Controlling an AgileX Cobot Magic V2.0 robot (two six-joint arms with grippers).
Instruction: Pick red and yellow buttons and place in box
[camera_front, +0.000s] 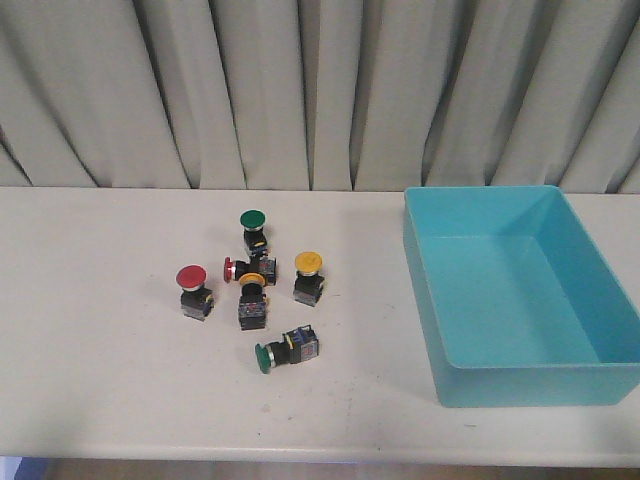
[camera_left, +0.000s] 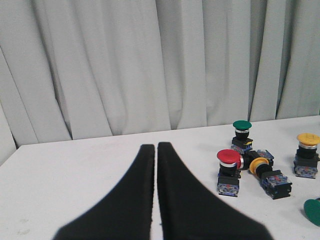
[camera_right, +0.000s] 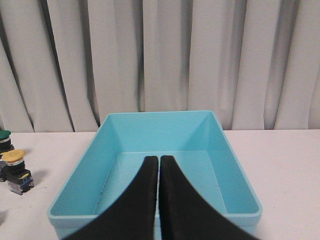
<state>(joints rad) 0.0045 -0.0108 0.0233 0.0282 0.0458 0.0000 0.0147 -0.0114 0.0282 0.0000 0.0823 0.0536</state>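
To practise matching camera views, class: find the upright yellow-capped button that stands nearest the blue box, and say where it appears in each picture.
Front view: the upright yellow button stands at the right edge of the button cluster, left of the blue box.
Left wrist view: at the picture's right edge.
Right wrist view: at the picture's left edge, beside the box.
Shared landmark: the upright green button just behind it.

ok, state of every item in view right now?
Turquoise plastic box: empty.
Red-capped buttons: one upright, one on its side.
Yellow-capped buttons: one upright, one tipped over.
Green-capped buttons: one upright, one on its side.
Left gripper: shut.
Right gripper: shut.
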